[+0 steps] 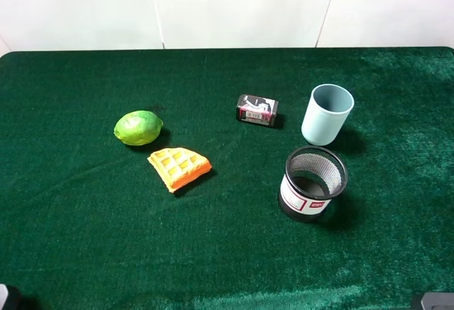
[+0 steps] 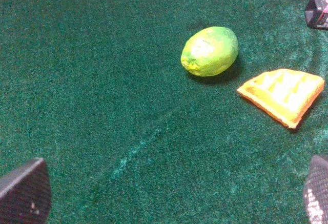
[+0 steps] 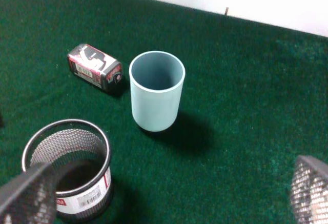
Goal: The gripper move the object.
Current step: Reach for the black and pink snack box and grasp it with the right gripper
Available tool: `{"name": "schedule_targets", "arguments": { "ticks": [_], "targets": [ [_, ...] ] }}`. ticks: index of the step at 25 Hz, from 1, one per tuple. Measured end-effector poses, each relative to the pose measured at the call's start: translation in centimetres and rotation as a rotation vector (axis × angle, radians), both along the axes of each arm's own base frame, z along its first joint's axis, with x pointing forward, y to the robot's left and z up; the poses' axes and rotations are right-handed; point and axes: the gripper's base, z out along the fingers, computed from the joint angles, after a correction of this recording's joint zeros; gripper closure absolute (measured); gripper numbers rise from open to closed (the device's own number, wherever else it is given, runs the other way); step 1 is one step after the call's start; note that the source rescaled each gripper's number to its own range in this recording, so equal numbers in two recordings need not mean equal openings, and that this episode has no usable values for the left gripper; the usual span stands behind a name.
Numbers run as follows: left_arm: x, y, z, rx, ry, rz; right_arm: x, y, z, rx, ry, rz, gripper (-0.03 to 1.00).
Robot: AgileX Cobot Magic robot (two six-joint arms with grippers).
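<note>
Exterior high view.
A: Where is the box (image 1: 257,110)?
B: Lying flat on the green cloth (image 1: 71,239), towards the back, near the blue cup (image 1: 327,113) but apart from it. The mesh cup (image 1: 314,183) stands in front of the blue cup. The lime (image 1: 138,127) and waffle wedge (image 1: 179,167) sit well to the left. Nothing touches the box, so I judge fingers could come down on either side of it.

Left wrist view.
A: And the left gripper (image 2: 169,196)?
B: Its fingers are spread wide, with nothing between them. The lime and waffle wedge lie ahead of it, and only a corner of the box shows at the frame's edge. It looks poorly placed for this job.

Right wrist view.
A: The right gripper (image 3: 169,196)?
B: Also spread wide and empty, with the mesh cup close in front of it. The box lies beyond, just beside the blue cup, its barcode label showing. I'd say this arm is the nearer one. Its likely hazard is clipping either cup on the way in.
</note>
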Motion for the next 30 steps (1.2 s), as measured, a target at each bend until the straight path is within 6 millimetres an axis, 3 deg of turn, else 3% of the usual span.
{"name": "schedule_targets", "arguments": {
  "ticks": [9, 16, 23, 30],
  "targets": [
    [0.0, 0.0, 0.0, 0.000, 0.000, 0.000, 5.2, 0.9, 2.4, -0.181, 0.117, 0.109, -0.03],
    [0.0, 0.0, 0.0, 0.000, 0.000, 0.000, 10.5, 2.2, 3.7, -0.284, 0.216, 0.217, -0.03],
    [0.0, 0.0, 0.0, 0.000, 0.000, 0.000, 15.9, 6.4, 4.3, -0.415, 0.279, 0.404, -0.03],
    [0.0, 0.0, 0.0, 0.000, 0.000, 0.000, 20.8, 11.7, 2.5, -0.500, 0.354, 0.548, -0.03]
  ]
}}
